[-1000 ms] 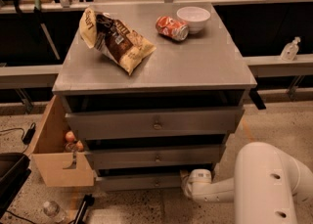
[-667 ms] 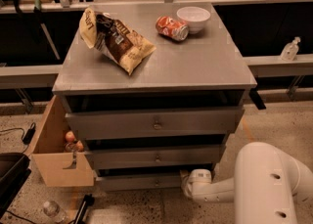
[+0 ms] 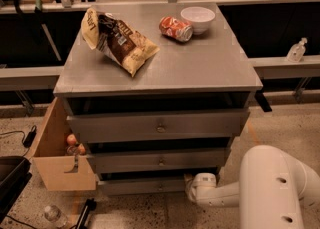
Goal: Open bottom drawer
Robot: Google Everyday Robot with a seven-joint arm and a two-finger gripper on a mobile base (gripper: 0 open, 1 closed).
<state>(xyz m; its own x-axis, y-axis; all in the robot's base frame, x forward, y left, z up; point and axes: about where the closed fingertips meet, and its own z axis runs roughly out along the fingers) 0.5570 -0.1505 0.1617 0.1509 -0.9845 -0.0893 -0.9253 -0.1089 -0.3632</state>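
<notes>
- Gripper (image 3: 194,185) low beside bottom drawer's (image 3: 135,186) right end, on white arm (image 3: 272,185); grip state impossible to tell.
- Bottom drawer lowest of three, near floor (image 3: 285,123), box (image 3: 52,160) by left end.
- Bag (image 3: 120,40), can (image 3: 176,28), bowl (image 3: 198,19) on top (image 3: 200,68).

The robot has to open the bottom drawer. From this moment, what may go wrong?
1. The pincer sits low at the right end of the bottom drawer, away from its centre knob; a pull from there might slip or skew the drawer.
2. The red can lies on its side on the cabinet top; a jolt might roll it.
3. A dark object lies on the floor before the drawer's left corner and might block it.
</notes>
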